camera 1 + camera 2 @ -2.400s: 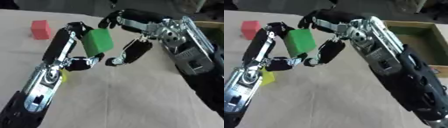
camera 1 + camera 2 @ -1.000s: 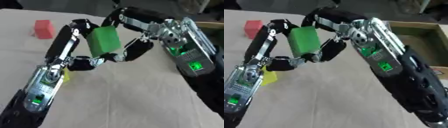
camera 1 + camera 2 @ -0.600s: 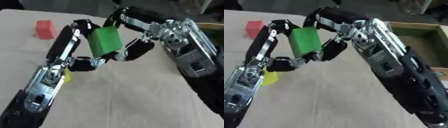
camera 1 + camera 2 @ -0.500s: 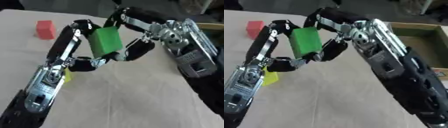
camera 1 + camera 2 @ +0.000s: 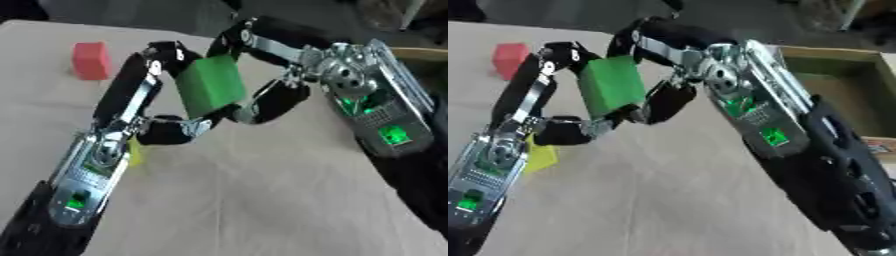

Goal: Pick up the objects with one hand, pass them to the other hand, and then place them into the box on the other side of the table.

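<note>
A red block [image 5: 91, 60] lies on the tabletop [image 5: 245, 200] beyond the left robot hand [image 5: 144, 107], a yellow piece [image 5: 540, 156] under its wrist, and the wooden box [image 5: 842, 95] behind the right robot hand [image 5: 262, 75]. Both hands arch above the tabletop, fingers curled around the green block [image 5: 210, 86] raised between them.

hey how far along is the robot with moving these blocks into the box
Done: the green block is off the table, up between both hands. In hand: the left robot hand and right robot hand both grip it, so the handover is under way. Left: putting it in the box, whose visible part shows no block, then the red block and a yellow piece on the table.
</note>
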`<state>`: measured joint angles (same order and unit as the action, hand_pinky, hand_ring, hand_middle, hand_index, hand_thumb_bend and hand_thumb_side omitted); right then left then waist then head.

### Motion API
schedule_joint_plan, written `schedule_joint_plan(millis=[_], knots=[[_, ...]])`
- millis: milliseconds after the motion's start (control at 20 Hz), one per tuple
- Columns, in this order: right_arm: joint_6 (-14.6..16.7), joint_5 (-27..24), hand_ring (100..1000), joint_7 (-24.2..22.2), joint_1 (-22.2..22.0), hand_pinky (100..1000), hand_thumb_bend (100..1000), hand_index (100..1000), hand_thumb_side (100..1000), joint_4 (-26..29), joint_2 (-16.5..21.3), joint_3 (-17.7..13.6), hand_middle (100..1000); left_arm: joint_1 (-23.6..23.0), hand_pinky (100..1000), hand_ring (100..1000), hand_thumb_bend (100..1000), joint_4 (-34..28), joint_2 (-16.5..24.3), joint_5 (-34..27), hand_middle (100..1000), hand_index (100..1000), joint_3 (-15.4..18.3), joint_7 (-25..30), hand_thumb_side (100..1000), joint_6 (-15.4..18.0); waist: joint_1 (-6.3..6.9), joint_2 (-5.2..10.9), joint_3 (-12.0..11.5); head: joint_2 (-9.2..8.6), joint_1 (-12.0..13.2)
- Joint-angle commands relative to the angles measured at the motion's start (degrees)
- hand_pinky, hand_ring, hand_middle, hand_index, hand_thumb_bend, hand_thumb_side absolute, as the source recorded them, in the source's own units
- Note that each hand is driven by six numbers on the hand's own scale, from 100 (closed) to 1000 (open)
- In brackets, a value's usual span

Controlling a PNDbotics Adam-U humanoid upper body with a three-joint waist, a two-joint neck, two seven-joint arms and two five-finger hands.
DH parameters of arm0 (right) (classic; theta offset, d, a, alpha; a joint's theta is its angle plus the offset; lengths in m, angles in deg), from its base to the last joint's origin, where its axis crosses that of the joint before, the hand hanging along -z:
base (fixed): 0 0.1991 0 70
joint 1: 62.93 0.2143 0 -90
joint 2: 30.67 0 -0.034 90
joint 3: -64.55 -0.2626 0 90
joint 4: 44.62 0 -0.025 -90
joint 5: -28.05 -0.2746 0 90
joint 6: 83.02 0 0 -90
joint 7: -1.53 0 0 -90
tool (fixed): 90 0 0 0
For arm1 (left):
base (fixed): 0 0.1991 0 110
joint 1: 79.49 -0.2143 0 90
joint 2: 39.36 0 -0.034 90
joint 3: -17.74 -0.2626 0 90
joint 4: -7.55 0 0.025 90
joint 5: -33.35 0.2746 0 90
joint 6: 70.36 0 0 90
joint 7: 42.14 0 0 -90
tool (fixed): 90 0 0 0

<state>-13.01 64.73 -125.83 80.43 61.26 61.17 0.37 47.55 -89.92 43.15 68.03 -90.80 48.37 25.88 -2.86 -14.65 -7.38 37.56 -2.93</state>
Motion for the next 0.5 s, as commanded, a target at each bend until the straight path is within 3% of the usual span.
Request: schedule_joint_plan(millis=[50, 400, 500], knots=[[-0.3, -1.4, 737, 1.2, 0.7, 852, 307, 637, 100, 1.0, 0.4, -0.5, 589, 0.9, 578, 569, 155, -0.9, 0.2, 0.1, 527, 596, 0.1, -0.3, 100, 0.0, 0.26, 1.03, 0.1, -0.31, -0.4], [-1.9, -2.8, 719, 3.2, 0.6, 844, 298, 590, 100, 1.5, 0.9, -0.6, 549, 0.7, 652, 676, 421, -0.8, 0.4, 1.7, 643, 750, 0.3, -2.3, 100, -1.1, 0.29, 0.96, 0.0, 0.25, -0.9], [-2.1, -2.8, 717, 3.3, 0.6, 843, 299, 588, 100, 1.6, 1.1, -0.7, 548, 0.5, 672, 709, 483, -0.6, 0.6, 2.6, 682, 799, 0.3, -3.1, 150, -1.5, 0.32, 0.99, 0.0, 0.28, -0.9]])
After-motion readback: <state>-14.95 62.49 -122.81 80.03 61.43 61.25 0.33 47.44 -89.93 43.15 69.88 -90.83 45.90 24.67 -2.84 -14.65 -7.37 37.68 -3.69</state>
